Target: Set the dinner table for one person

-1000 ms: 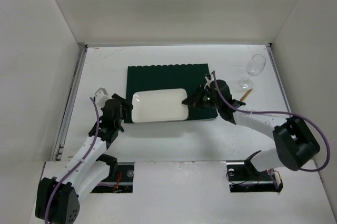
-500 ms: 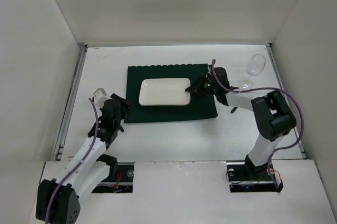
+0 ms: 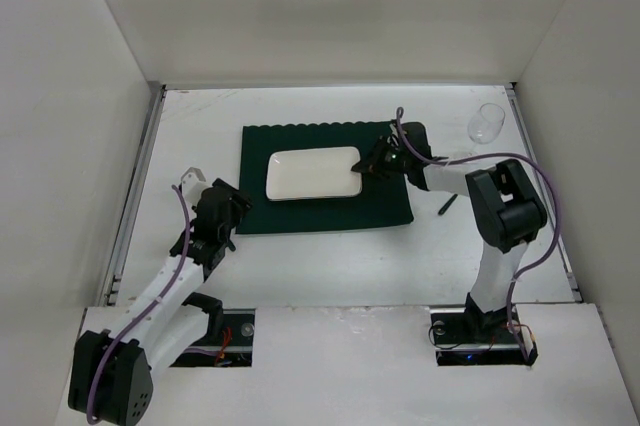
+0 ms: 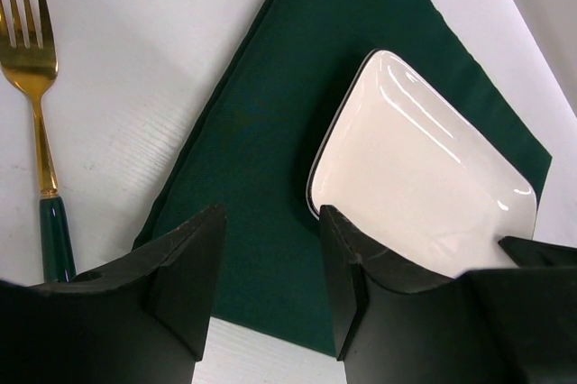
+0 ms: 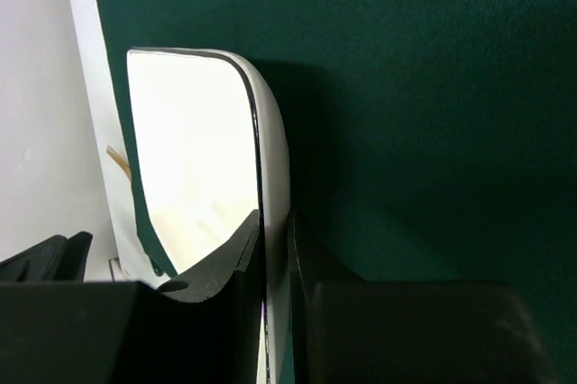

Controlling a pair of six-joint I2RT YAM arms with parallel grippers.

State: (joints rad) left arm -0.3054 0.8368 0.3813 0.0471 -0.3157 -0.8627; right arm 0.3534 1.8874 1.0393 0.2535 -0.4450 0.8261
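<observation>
Glossy plate [image 3: 313,175], matt cloth placemat [image 3: 300,141], matt white dinner table [image 3: 200,126] (gold metal fork [image 4: 41,145])

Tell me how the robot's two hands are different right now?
The left gripper is open and holds nothing; the right gripper is shut on the edge of the plate. The left gripper hangs by the near left corner of the mat, off the plate; the right gripper reaches over the mat's right side. Both have two black fingers.
</observation>
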